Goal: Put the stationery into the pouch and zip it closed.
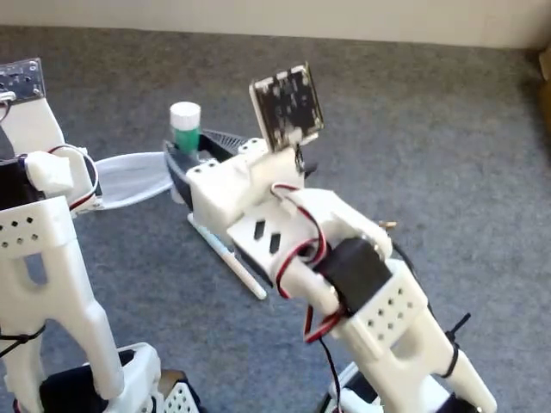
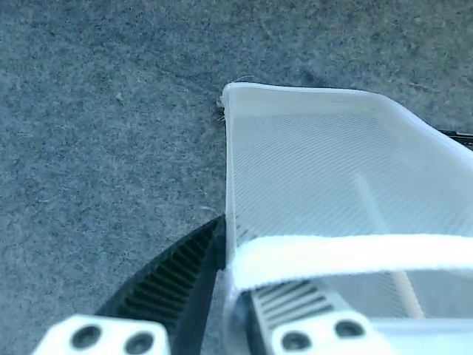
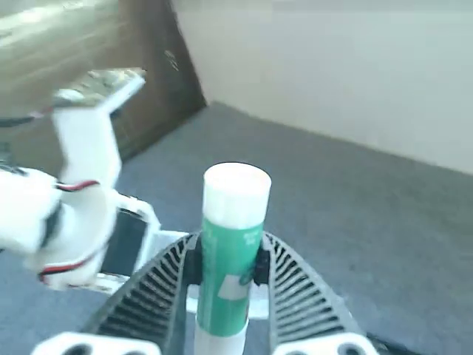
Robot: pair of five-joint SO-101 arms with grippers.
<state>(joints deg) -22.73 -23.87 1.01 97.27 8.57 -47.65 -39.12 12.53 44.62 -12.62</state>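
My right gripper [image 3: 225, 285] pinches the glue stick [image 3: 230, 244] upright; left gripper [image 2: 229, 255] clamps the pouch [image 2: 318, 163] edge. From above, a white pen [image 1: 232, 258] lies just below my right jaws.

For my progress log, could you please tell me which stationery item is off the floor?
The green glue stick with the white cap: it is upright, clamped in the right tool, whereas the white pen lies flat on the carpet.

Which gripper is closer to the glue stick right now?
Right. The right gripper is clamped on the glue stick; the left gripper holds the pouch, apart from it.
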